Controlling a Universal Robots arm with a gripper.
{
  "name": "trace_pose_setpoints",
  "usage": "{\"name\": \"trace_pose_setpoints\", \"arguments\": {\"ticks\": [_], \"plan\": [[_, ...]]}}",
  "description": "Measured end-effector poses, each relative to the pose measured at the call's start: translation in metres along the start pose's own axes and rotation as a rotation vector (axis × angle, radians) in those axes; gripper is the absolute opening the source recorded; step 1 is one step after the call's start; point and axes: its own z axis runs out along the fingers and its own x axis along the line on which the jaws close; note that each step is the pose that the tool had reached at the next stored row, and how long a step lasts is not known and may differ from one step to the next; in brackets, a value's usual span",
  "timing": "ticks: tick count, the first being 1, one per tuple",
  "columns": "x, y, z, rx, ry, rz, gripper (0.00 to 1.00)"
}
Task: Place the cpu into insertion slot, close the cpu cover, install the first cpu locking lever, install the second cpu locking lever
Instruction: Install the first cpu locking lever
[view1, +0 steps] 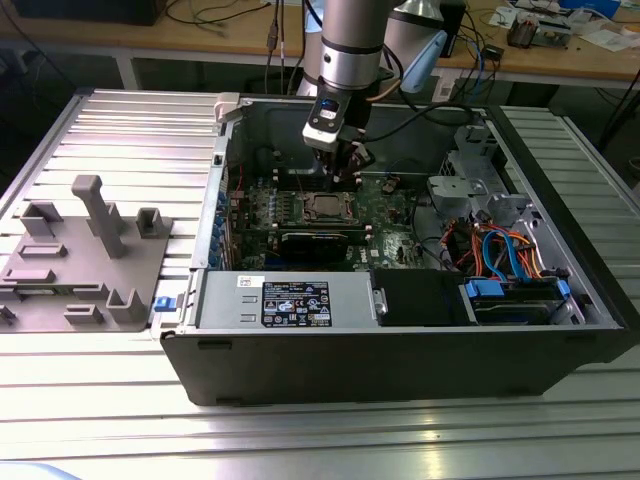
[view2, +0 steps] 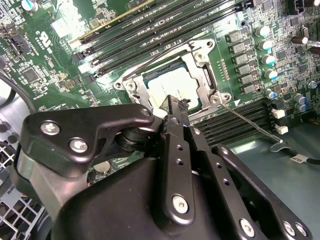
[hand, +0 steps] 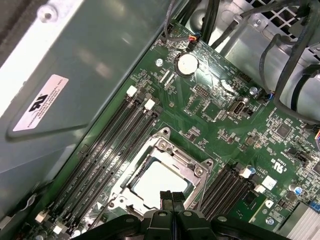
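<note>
Ribbed metal table (view1: 110, 120) carries an open computer case (view1: 400, 365). We find the cpu (view2: 166, 87) seated in the insertion slot (view2: 152, 76) under the cpu cover (view2: 201, 57); just above the cpu, the gripper (view2: 177, 103) appears closed, holding nothing.

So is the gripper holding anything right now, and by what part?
Nothing held, as far as shows: the gripper is shut and empty over the edge of the cpu cover, with the cpu seated underneath.

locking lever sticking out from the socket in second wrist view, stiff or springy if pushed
The locking lever is a long thin wire, so it will likely flex and spring back. It looks smooth, so a push may slip off. One end sits at a corner of the cpu cover, so it probably pivots there.
</note>
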Motion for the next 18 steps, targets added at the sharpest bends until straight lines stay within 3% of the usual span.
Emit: {"name": "trace_pose_setpoints", "arguments": {"ticks": [18], "plan": [[0.0000,0.0000,0.0000,-0.0040,0.0020,-0.030,0.11]]}}
